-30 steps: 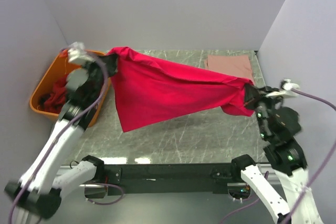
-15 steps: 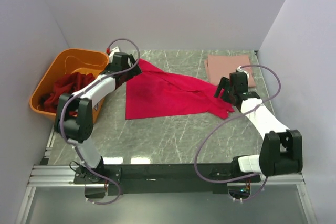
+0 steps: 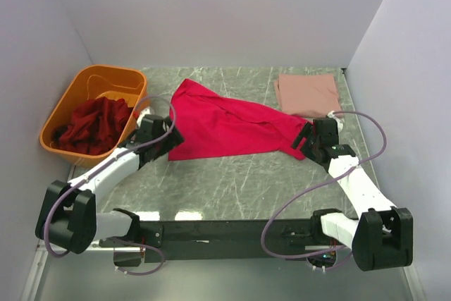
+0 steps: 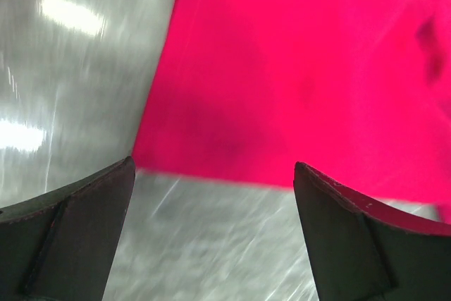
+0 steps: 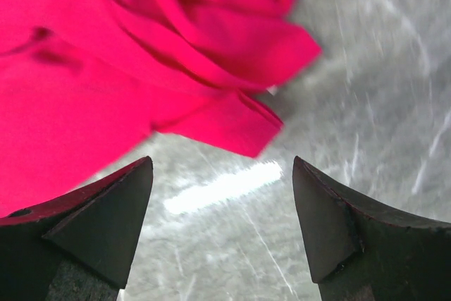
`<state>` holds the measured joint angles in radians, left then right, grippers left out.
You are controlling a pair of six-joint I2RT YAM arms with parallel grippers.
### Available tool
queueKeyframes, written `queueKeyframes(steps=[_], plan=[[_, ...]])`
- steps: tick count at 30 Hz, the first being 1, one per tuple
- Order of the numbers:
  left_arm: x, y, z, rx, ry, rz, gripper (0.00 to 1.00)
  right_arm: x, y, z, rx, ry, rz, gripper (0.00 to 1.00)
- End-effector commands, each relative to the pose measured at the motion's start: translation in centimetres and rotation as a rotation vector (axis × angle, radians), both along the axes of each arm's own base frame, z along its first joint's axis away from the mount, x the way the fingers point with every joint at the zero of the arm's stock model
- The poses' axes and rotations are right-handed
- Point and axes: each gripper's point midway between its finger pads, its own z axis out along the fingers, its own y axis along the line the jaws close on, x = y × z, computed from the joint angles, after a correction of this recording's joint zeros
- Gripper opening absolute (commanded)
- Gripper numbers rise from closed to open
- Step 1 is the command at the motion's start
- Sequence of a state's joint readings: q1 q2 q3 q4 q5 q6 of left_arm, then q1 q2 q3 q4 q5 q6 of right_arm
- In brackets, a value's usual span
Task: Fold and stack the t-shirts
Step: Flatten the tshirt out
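Observation:
A crimson-pink t-shirt (image 3: 225, 123) lies spread and rumpled on the marble table, also filling the left wrist view (image 4: 296, 68) and the right wrist view (image 5: 106, 68). A folded salmon-pink t-shirt (image 3: 307, 92) rests at the back right. Dark maroon t-shirts (image 3: 91, 125) are heaped in the orange tub. My left gripper (image 3: 171, 136) stands open just off the crimson shirt's near-left corner, with bare table between its fingers (image 4: 77, 230). My right gripper (image 3: 303, 139) is open at the shirt's bunched right end, holding nothing.
The orange plastic tub (image 3: 81, 82) stands at the back left against the wall. White walls close in the table on three sides. Bare marble (image 3: 239, 181) stretches between the shirt and the arm bases along the near edge.
Both grippers let go of the crimson shirt, which dropped from being stretched in the air onto the table. Both arms then pulled back toward the near side.

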<state>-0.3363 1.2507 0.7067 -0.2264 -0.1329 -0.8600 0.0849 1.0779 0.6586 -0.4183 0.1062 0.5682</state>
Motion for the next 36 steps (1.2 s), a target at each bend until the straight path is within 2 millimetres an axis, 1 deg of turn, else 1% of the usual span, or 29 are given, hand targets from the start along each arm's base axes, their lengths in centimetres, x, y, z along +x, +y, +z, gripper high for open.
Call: queueKeyframes(steps=[1,2,3,4,5,6,9,10,11,13,14,15,16,17,18,19,20,21,22,24,25,26,28,29,31,32,34,36], plan=[[-2.5,-1.3,-1.4,-0.052,0.065,-0.022,0.99,-0.2,-0.2,-0.6,0.036,0.007,-0.044,0.86],[-3.1,-1.1,-2.4,-0.041,0.094,-0.013,0.99,-0.1,-0.3,-0.6,0.044,0.001,-0.046,0.86],[-3.6,-1.0,-3.0,-0.029,0.119,-0.010,0.99,0.0,-0.3,-0.9,0.050,0.005,-0.045,0.86],[-3.6,-0.6,-3.5,-0.012,0.129,0.009,0.98,0.0,-0.2,-0.9,0.052,0.005,-0.043,0.86],[-3.9,-0.3,-4.2,0.000,0.149,0.021,0.96,0.1,-0.1,-0.9,0.057,0.004,-0.039,0.85],[-3.7,-0.1,-4.4,0.009,0.151,0.034,0.93,0.2,-0.1,-0.9,0.056,0.003,-0.035,0.85],[-3.1,0.2,-5.4,0.036,0.164,0.063,0.85,0.3,0.0,-1.1,0.058,0.005,-0.030,0.85],[-2.3,0.0,-5.1,0.032,0.148,0.071,0.81,0.3,-0.1,-1.1,0.055,0.007,-0.026,0.85],[-2.0,0.2,-5.7,0.049,0.160,0.080,0.79,0.2,-0.1,-1.2,0.055,0.008,-0.026,0.85],[-0.8,0.0,-5.7,0.049,0.140,0.095,0.71,0.1,-0.1,-1.2,0.051,0.010,-0.026,0.85],[-0.6,0.3,-6.8,0.076,0.171,0.112,0.69,0.0,-0.1,-1.2,0.050,0.008,-0.025,0.84],[-0.5,0.3,-7.2,0.086,0.185,0.114,0.67,-0.1,-0.2,-1.3,0.050,0.011,-0.025,0.84],[0.0,0.1,-7.2,0.090,0.192,0.113,0.59,-0.1,-0.2,-1.3,0.048,0.008,-0.029,0.84],[-0.2,0.2,-8.3,0.101,0.224,0.112,0.54,-0.2,-0.3,-1.4,0.044,0.011,-0.032,0.84],[-0.3,-0.1,-8.6,0.093,0.235,0.101,0.49,-0.2,-0.3,-1.4,0.044,0.010,-0.030,0.84],[-0.2,-0.2,-8.9,0.092,0.242,0.098,0.39,-0.3,-0.4,-1.4,0.040,0.012,-0.034,0.84],[-0.4,-0.3,-9.3,0.095,0.255,0.094,0.31,-0.5,-0.7,-1.4,0.030,0.016,-0.043,0.84],[-0.4,-0.4,-9.3,0.089,0.258,0.090,0.18,-0.5,-0.8,-1.3,0.025,0.016,-0.046,0.84],[-0.5,-0.3,-9.3,0.091,0.257,0.089,0.01,-0.6,-0.9,-1.3,0.022,0.015,-0.052,0.84],[-0.4,-0.5,-8.5,0.084,0.230,0.072,0.01,-0.6,-1.0,-1.4,0.018,0.021,-0.056,0.84],[-0.6,-0.3,-8.4,0.091,0.225,0.073,0.01,-0.7,-1.0,-1.4,0.021,0.027,-0.058,0.83],[-0.5,-0.2,-7.5,0.085,0.202,0.074,0.01,-0.8,-0.9,-1.7,0.024,0.038,-0.055,0.83],[-0.7,0.2,-6.9,0.096,0.183,0.076,0.01,-1.0,-0.7,-2.1,0.032,0.050,-0.052,0.82],[-0.6,0.2,-6.0,0.090,0.157,0.077,0.01,-1.1,-0.7,-2.7,0.030,0.070,-0.055,0.82],[-0.7,0.5,-5.5,0.097,0.145,0.080,0.01,-1.1,-0.6,-3.3,0.037,0.093,-0.056,0.82],[-0.7,0.7,-5.1,0.102,0.133,0.086,0.01,-0.8,-0.4,-3.6,0.048,0.092,-0.054,0.81],[-0.8,0.8,-5.0,0.106,0.130,0.086,0.01,-0.2,-0.2,-3.8,0.058,0.076,-0.046,0.81],[-0.7,0.7,-4.8,0.101,0.124,0.085,0.01,0.0,-0.4,-4.5,0.050,0.094,-0.059,0.80]])
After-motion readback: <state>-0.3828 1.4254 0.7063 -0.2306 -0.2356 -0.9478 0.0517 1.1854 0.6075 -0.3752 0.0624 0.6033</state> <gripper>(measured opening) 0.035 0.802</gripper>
